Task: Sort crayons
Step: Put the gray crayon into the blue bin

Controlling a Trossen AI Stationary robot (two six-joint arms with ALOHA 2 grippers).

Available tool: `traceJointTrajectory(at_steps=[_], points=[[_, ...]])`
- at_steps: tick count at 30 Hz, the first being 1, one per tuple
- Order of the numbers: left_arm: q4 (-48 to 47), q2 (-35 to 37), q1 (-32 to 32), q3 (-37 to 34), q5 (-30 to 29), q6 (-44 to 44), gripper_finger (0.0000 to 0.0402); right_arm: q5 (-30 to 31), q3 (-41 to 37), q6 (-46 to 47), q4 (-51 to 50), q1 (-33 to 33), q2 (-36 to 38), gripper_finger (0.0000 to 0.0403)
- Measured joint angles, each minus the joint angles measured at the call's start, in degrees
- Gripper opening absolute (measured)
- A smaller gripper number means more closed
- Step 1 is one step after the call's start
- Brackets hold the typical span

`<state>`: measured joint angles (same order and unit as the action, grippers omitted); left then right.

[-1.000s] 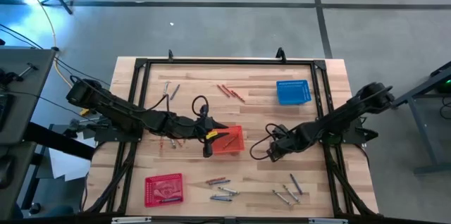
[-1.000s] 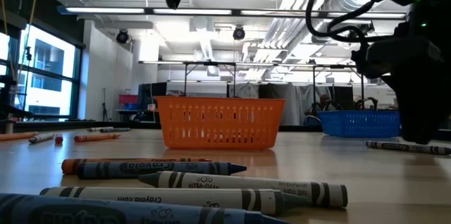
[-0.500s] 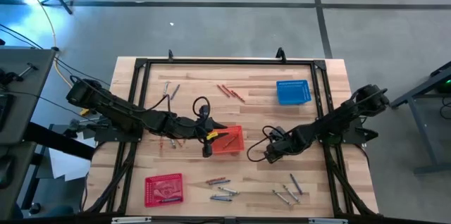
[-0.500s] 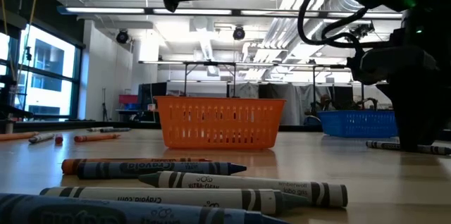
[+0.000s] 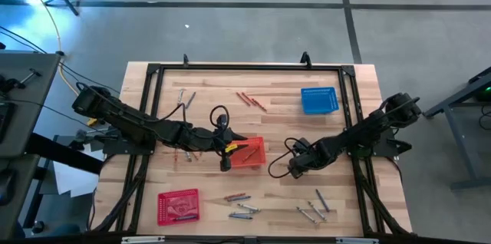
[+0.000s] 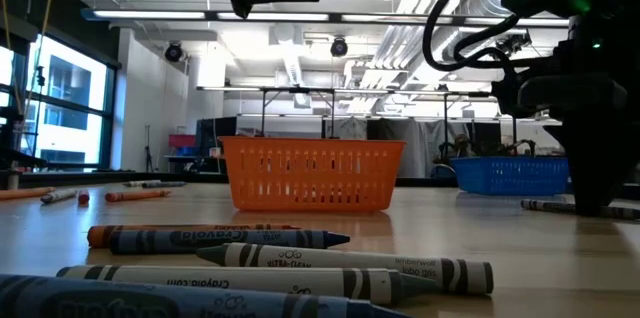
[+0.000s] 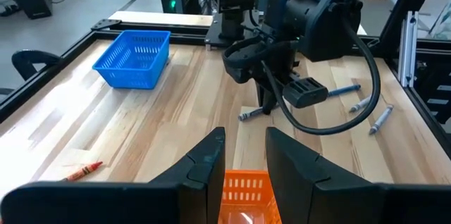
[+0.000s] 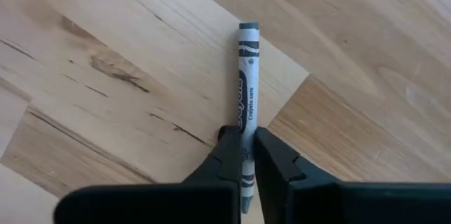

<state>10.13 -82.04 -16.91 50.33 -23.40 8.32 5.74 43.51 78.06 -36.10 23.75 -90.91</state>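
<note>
My right gripper (image 8: 246,155) is down at the table in the middle right (image 5: 294,169), shut on a grey crayon (image 8: 247,76) that lies flat on the wood. The left wrist view shows this crayon (image 7: 251,113) under that gripper. My left gripper (image 7: 245,155) hangs open above the orange basket (image 7: 246,187), near the table's middle (image 5: 225,161), with nothing between its fingers. An orange crayon (image 5: 247,152) lies in that basket. Other crayons lie in loose groups: red ones (image 5: 251,100) at the far middle, grey and bluish ones (image 5: 239,206) near the front edge. My right gripper pinches the grey crayon between its two fingers (image 8: 229,155), on the paper wrapper somewhat past its middle (image 8: 246,124). The fingers come from above, pointing down, and lie across the crayon. The crayon lies flat on the table, one end (image 8: 248,27) sticking out beyond the fingers.
A blue basket (image 5: 319,100) stands at the far right and a red basket (image 5: 178,206) at the near left. More crayons lie at the near right (image 5: 314,210) and far left (image 5: 185,97). A black frame (image 5: 245,67) rims the table.
My right gripper has come down a little lower onto the table. The left arm has kept still.
</note>
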Motion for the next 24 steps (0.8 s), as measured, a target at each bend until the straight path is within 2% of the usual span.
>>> traceJointTrajectory(at_steps=[6,12,18,24], points=[[0.0,0.0,0.0,0.0,0.0,0.5,0.009,0.2,-0.2,-1.1,-0.1,-0.1,2.7,0.0004],[-0.1,0.0,0.0,0.0,0.0,0.6,0.009,5.7,-0.2,-2.1,-0.5,-0.1,9.5,0.0004],[-0.1,0.0,0.0,0.0,0.0,0.5,0.009,17.4,-0.1,-6.3,-3.2,-2.8,17.1,0.0003],[-0.4,0.0,0.0,0.0,0.0,-0.1,0.009,31.3,-0.1,-12.7,-8.6,-12.1,21.3,0.0003]])
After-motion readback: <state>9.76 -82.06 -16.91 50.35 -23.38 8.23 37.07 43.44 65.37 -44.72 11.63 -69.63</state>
